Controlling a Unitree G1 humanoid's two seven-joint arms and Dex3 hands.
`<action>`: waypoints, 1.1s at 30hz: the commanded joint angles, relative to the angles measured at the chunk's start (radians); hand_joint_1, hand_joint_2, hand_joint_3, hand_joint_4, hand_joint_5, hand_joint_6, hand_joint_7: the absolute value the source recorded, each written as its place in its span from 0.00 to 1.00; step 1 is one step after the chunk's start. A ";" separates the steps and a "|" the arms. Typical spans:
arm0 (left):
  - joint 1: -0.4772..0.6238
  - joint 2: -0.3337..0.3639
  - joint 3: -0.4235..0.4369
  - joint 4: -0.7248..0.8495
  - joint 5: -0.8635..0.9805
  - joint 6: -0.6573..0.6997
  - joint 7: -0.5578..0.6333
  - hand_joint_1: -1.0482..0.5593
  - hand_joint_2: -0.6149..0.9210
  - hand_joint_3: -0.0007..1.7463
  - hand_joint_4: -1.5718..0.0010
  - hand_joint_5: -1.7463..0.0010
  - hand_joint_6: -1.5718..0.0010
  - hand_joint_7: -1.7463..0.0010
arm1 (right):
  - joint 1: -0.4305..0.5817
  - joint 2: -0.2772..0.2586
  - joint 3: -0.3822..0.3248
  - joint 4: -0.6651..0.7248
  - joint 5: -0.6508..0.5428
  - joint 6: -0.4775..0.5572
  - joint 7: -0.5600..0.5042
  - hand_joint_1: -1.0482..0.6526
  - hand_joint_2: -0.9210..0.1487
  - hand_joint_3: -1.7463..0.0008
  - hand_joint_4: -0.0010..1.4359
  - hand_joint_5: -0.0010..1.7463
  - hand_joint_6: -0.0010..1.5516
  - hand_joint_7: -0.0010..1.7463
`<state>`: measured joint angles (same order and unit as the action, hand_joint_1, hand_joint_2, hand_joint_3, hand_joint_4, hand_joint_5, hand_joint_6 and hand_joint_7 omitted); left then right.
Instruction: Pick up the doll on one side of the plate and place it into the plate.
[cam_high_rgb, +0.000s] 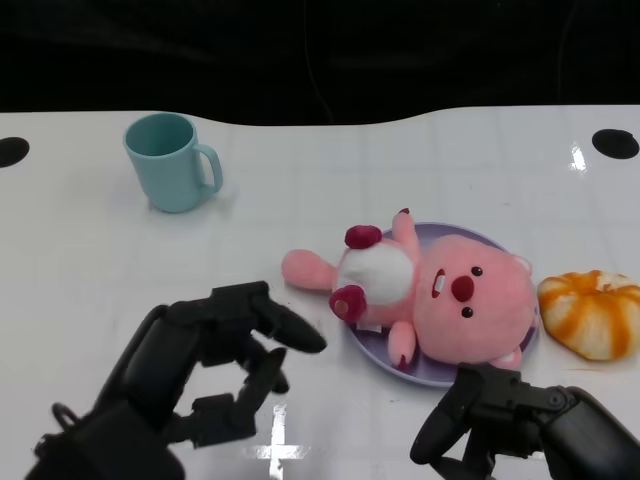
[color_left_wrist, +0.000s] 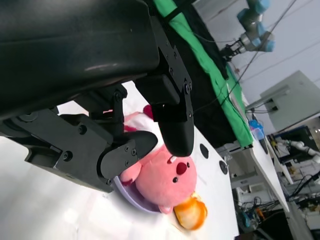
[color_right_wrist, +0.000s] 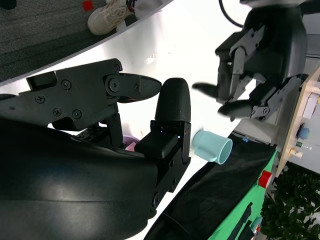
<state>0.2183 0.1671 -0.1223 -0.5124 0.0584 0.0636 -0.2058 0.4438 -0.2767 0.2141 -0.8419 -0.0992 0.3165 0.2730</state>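
The doll (cam_high_rgb: 440, 295), a pink plush with a white belly, dark red paws and a red nose, lies on its back across the plate (cam_high_rgb: 497, 243). Its head rests inside; one foot hangs over the rim onto the table. The plate is shallow and lilac.

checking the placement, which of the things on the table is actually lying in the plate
The pink doll: it lies on the purple plate. The teal cup and the orange-and-white plush sit on the bare table.

Doll (cam_high_rgb: 440, 292) on plate (cam_high_rgb: 432, 372)
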 joint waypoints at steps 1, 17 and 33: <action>0.042 0.027 0.028 -0.080 -0.044 0.075 -0.026 0.61 0.70 0.76 0.43 0.06 0.47 0.26 | 0.001 -0.007 -0.004 -0.007 0.002 -0.005 -0.001 0.47 0.00 0.81 0.47 0.89 0.39 0.73; 0.096 0.014 0.136 -0.102 -0.435 0.425 -0.092 0.57 0.63 0.85 0.40 0.00 0.48 0.04 | 0.014 -0.015 -0.030 0.001 0.026 -0.022 0.009 0.47 0.00 0.81 0.48 0.89 0.39 0.73; 0.077 -0.014 0.148 -0.053 -0.568 0.503 -0.070 0.58 0.60 0.90 0.39 0.00 0.50 0.03 | 0.037 -0.023 -0.050 -0.013 0.031 -0.027 0.016 0.47 0.00 0.80 0.47 0.90 0.39 0.73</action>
<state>0.2964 0.1524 0.0130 -0.5675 -0.5004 0.5574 -0.2924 0.4767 -0.2878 0.1792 -0.8436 -0.0771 0.3032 0.2861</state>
